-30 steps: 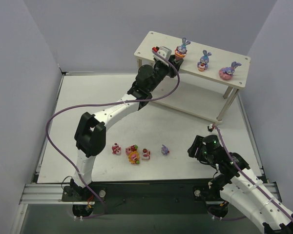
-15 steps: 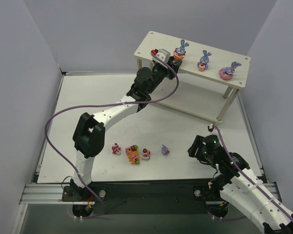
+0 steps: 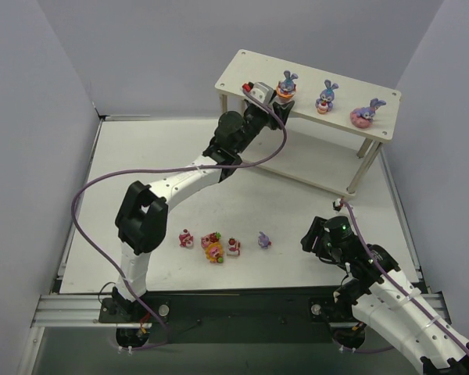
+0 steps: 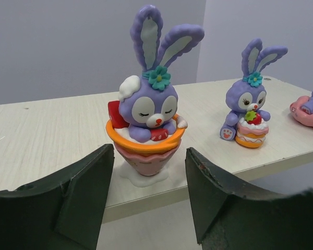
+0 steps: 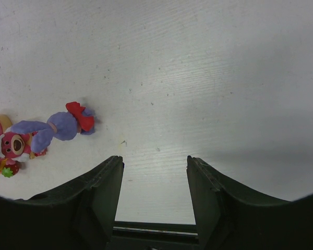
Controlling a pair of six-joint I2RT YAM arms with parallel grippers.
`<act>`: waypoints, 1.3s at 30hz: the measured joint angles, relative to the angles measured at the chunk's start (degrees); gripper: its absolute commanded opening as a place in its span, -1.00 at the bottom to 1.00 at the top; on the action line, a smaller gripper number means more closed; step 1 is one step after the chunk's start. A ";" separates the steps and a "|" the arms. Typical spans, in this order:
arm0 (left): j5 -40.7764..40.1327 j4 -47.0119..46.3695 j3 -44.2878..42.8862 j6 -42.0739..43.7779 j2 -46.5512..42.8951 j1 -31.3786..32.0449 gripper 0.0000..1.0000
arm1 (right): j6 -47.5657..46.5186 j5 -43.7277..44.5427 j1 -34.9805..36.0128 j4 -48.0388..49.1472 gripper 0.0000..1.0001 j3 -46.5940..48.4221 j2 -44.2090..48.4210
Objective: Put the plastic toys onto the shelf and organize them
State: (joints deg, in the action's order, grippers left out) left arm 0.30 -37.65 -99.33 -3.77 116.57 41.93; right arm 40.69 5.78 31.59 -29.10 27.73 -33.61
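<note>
Reading left hand (image 4: 148,172) wide open, empty, fingers (image 4: 78,192) flanking bunny-in-cup toy (image 4: 146,125) upright on shelf (image 4: 52,130) top board; right hand (image 5: 154,161) open, empty, above counter (image 5: 224,78). I judge toys (image 3: 213,245) light, rigid, slick; grip across base.

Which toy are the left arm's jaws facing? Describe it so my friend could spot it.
Find the pale wooden shelf at the back of the table. On its top board, take the leftmost bunny. Only this one sits in a pink cup with an orange rim; the middle bunny holds a cake.
</note>
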 measured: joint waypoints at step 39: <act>-17.94 14.62 52.48 -15.02 -44.57 4.33 0.86 | -2.97 -2.43 -0.74 6.78 0.08 0.13 -7.34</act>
State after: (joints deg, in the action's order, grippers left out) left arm -17.65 -23.03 -46.85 -18.79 72.01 46.26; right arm 37.71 3.36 30.85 -22.33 27.86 -40.95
